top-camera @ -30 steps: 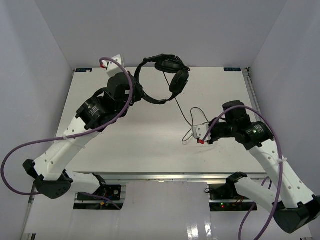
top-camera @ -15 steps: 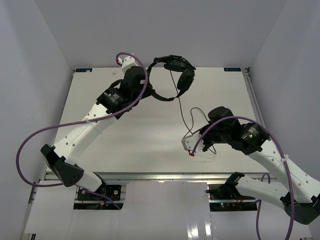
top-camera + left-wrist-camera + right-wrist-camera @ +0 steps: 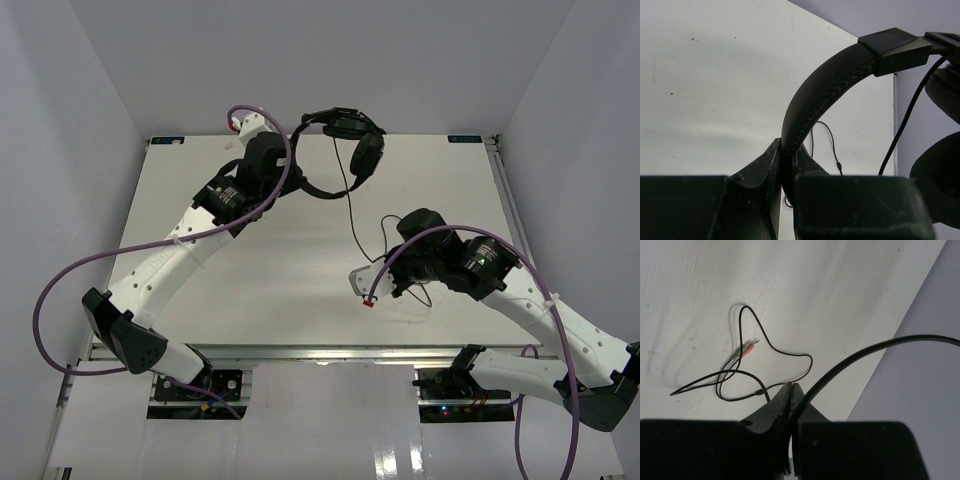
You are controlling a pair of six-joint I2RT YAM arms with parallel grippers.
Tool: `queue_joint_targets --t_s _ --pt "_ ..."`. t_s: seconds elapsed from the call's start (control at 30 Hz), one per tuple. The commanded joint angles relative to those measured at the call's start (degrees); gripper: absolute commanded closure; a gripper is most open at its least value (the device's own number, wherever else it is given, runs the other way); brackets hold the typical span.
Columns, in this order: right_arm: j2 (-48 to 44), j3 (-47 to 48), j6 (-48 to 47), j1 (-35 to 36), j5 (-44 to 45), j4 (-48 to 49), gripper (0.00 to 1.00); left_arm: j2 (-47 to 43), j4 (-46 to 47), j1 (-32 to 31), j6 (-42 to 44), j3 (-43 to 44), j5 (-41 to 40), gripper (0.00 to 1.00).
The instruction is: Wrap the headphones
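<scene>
The left gripper (image 3: 786, 152) is closed tight on the headband (image 3: 825, 85), which rises out of its jaws. That puts the headphones (image 3: 345, 126) near the far edge of the table (image 3: 250, 290), apparently lifted clear of it, with the cups (image 3: 366, 155) to the right of the grip. From the cups the cord (image 3: 350, 210) runs bare toward the near side and into the right gripper (image 3: 791, 390), whose jaws are pinched shut on it. Beyond that pinch the rest of the cord lies in loose, crossing loops on the table, with the plug (image 3: 746, 350) resting among them. No turn of cord shows around the headband or the cups, so the wrap looks barely begun. Both holds are in place, but all the winding is left to do, as is tucking the plug end.
</scene>
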Motion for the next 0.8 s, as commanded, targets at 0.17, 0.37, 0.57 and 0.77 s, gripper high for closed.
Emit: queue_joint_targets --t_s 0.17,0.37,0.57,0.77 --pt "-0.02 6.98 -1.57 1.19 7.4 5.12 0.92 0.93 4.92 0.82 0.34 -4.51 -0.48 1.0" --pt "-0.58 5.23 -3.69 1.62 14.12 13.47 0.92 3.22 4.94 0.77 1.54 -7.38 3.23 1.0" --pt "-0.34 4.15 -4.68 1.53 17.57 21.43 0.92 3.22 5.06 -0.09 3.35 -11.15 7.59 1.0" --pt "0.38 4.55 -3.77 1.53 15.79 22.8 0.92 3.71 5.08 -0.78 3.8 -12.75 9.53 1.0"
